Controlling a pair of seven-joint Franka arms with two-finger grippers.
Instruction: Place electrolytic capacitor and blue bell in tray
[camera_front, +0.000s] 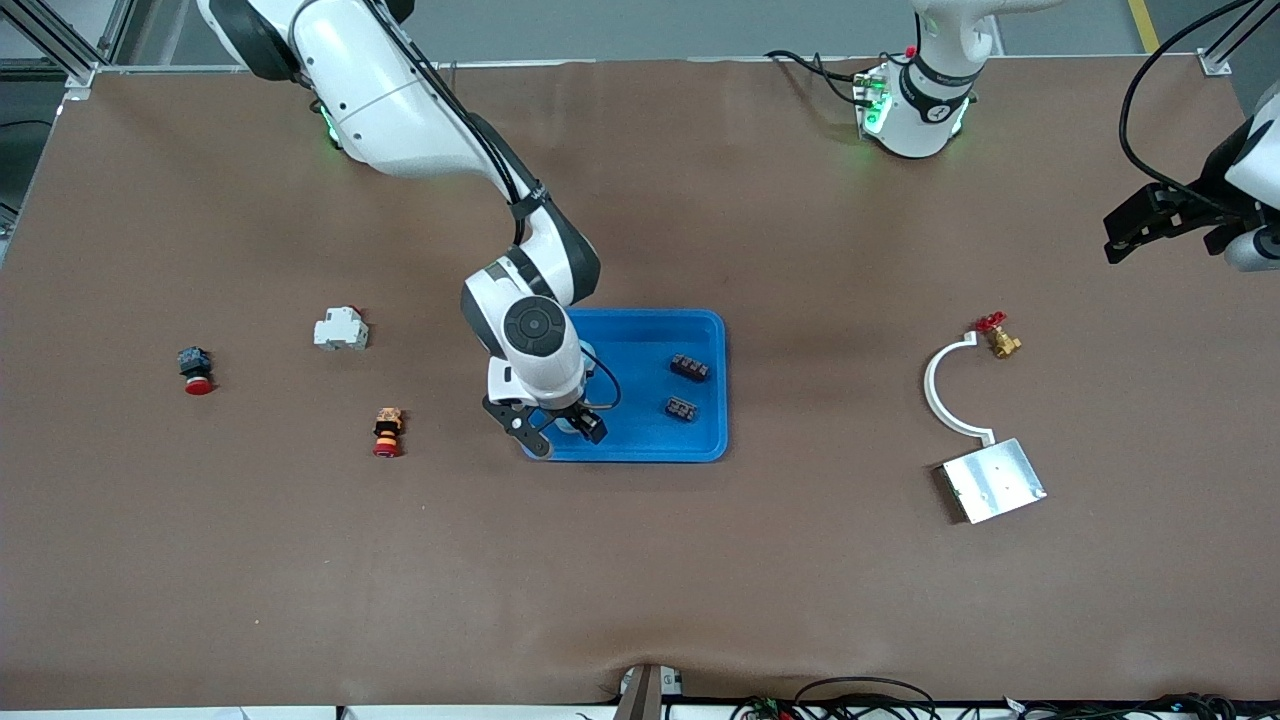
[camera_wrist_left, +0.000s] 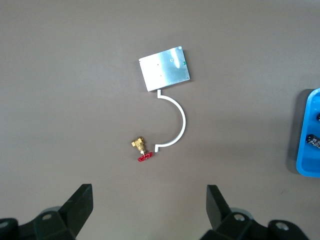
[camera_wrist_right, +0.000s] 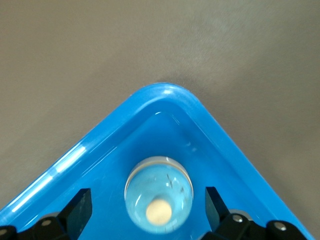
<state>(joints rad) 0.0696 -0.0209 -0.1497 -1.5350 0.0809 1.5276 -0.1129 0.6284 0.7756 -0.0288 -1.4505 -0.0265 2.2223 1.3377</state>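
Note:
The bright-blue tray (camera_front: 640, 350) lies mid-table. A pale-blue bell (camera_wrist_right: 159, 200) with a cream centre rests in the tray's corner (camera_wrist_right: 165, 92) that is nearest the front camera, toward the right arm's end. My right gripper (camera_front: 567, 437) hangs just over the bell, open, with its fingers on either side and clear of it (camera_wrist_right: 147, 197). Two small dark ribbed parts (camera_front: 690, 367) (camera_front: 681, 408) lie in the tray toward the left arm's end. My left gripper (camera_front: 1125, 235) waits open and empty over the table's left-arm end (camera_wrist_left: 148, 192).
A silver plate (camera_front: 995, 480), a white curved bracket (camera_front: 940, 385) and a brass valve with a red handle (camera_front: 998, 335) lie toward the left arm's end. A white block (camera_front: 341, 329), a red button (camera_front: 196, 372) and an orange-red button (camera_front: 387, 432) lie toward the right arm's end.

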